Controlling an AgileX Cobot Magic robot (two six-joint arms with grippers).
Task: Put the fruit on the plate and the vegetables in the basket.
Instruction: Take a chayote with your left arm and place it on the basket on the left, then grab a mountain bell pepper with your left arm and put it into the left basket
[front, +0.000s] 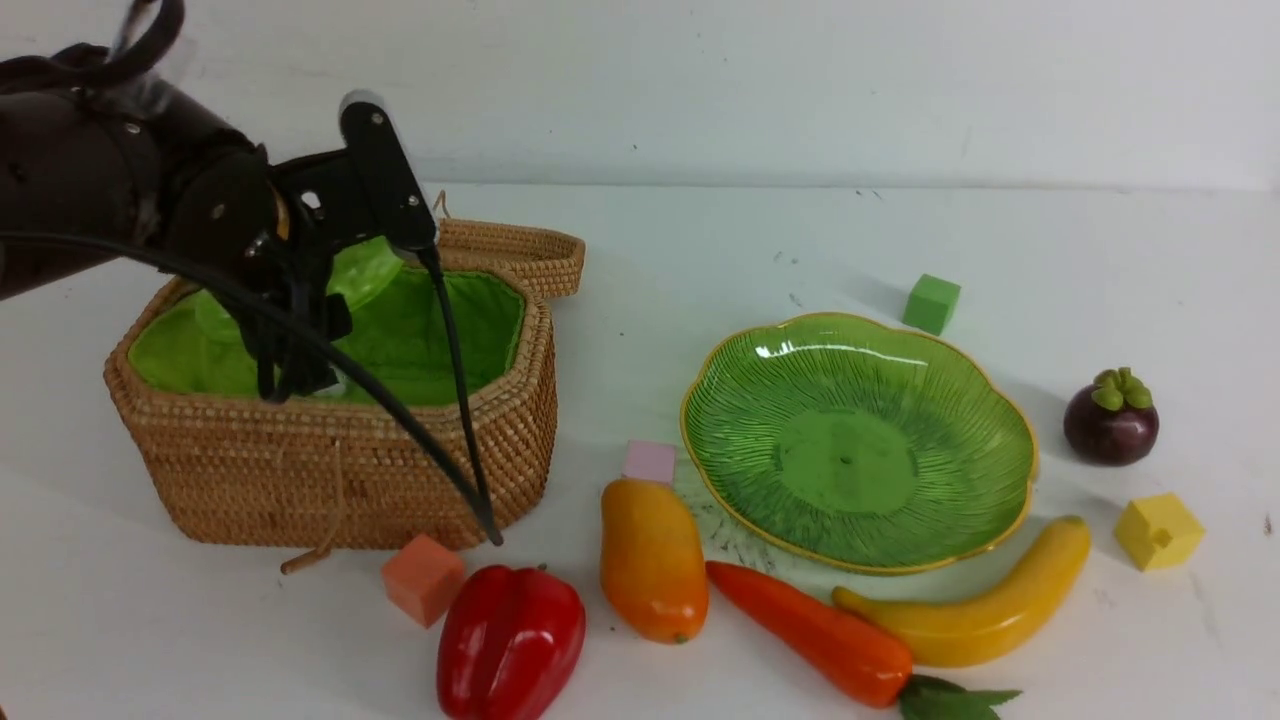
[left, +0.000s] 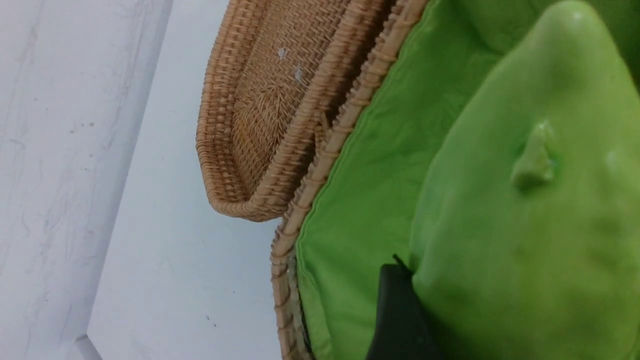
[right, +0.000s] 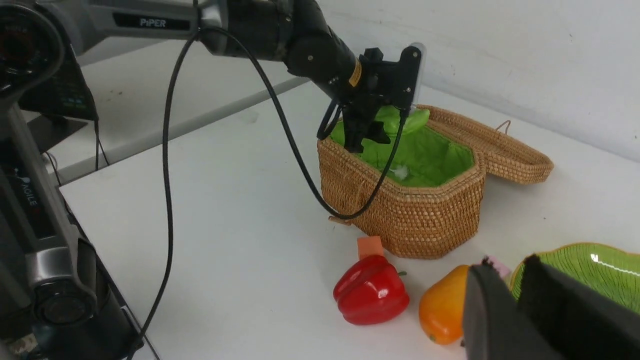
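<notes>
As left end effector (front: 295, 375) grips gourd (left: 525, 200) over basket (front: 330, 470), right end effector (right: 517, 285) cropped, unreadable

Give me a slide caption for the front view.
Left pincer at the open basket with the green gourd; pepper, mango, carrot, banana and mangosteen lie on the table, green plate empty.

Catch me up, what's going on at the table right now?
The left hand is over the open basket, gripping the light green gourd, apparently about to drop it in. The red pepper and carrot lie on the table in front. The plate is empty, with the mango, banana and mangosteen around it. The right hand holds nothing.
</notes>
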